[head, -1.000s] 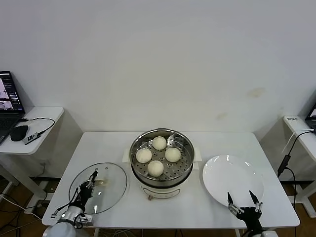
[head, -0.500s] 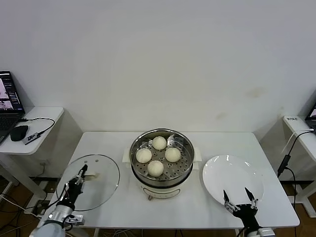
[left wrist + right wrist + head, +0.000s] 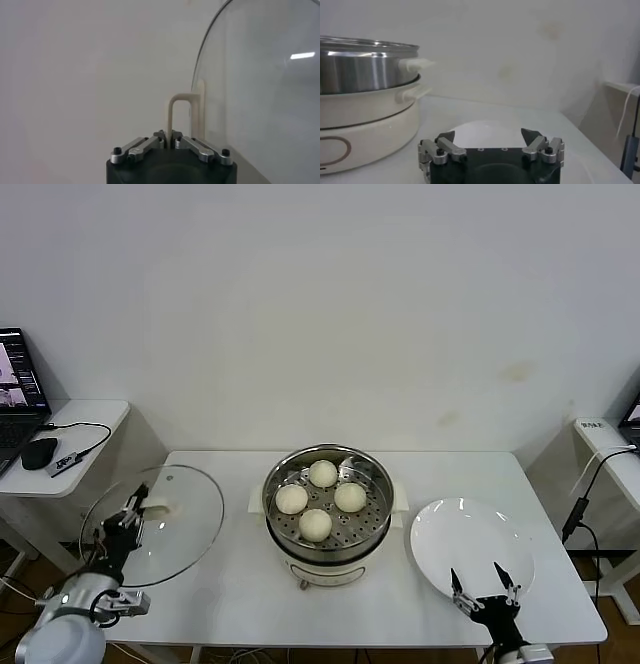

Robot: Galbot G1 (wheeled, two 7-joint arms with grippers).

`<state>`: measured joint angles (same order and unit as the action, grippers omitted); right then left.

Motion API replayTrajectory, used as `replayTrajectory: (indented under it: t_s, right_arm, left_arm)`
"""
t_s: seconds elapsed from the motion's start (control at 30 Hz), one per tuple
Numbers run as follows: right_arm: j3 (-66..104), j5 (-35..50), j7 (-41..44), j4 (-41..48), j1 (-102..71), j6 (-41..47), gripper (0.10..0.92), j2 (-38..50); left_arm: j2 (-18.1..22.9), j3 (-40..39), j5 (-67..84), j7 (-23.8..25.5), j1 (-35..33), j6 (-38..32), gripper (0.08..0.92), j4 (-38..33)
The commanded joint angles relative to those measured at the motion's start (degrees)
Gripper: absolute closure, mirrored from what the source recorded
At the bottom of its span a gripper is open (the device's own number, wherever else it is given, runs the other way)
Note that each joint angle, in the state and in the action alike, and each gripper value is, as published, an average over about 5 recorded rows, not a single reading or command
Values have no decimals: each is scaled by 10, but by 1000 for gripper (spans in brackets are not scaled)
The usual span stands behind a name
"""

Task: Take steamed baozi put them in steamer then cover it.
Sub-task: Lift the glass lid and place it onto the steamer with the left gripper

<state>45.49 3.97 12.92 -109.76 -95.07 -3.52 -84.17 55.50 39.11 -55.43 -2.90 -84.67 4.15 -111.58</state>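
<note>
As seen from the head view, far left: left gripper off the table's left edge, fingers pinched tight on the whitish bar handle of the glass lid. Lid lifted clear of the table, tilted up on edge, hanging to the left of the steamer and well apart from it. Wrist view confirms: handle loop clamped between the fingers, glass disc standing beside them.

Centre: steamer on its white base, open, no cover. Four buns seated on the perforated tray, grouped close, none left outside.

Right: white plate, bare. Right gripper parked low at the table's near edge just before the plate, fingers spread wide, holding nothing.

Step in hand, by judgement: loading done, covering under way, lid picked up but not yet placed.

Next move calls for: carrying the lid rightward over the pot, levelling it from its tilt, centring the rim on the steamer's rim, lowering before release. Risk: a tilted lid catching one edge or sliding off-centre.
</note>
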Motion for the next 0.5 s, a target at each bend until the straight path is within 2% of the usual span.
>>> replayTrajectory:
  t_s: [0.03,0.2,0.5]
  right_arm:
    - [-2,-47,0,5,-1,-13,203,-3]
    - [-7,-50,1,10,4,-15,203,-7]
    - [-16,-84,-1,37,17,-23,203,-17]
  left_arm:
    - [-65,-91,76,71,52,131,854,-151]
    - [-53,-190,45,89,130,173,854,-145]
    - [61,-319,-109,152,246,206,854,-85]
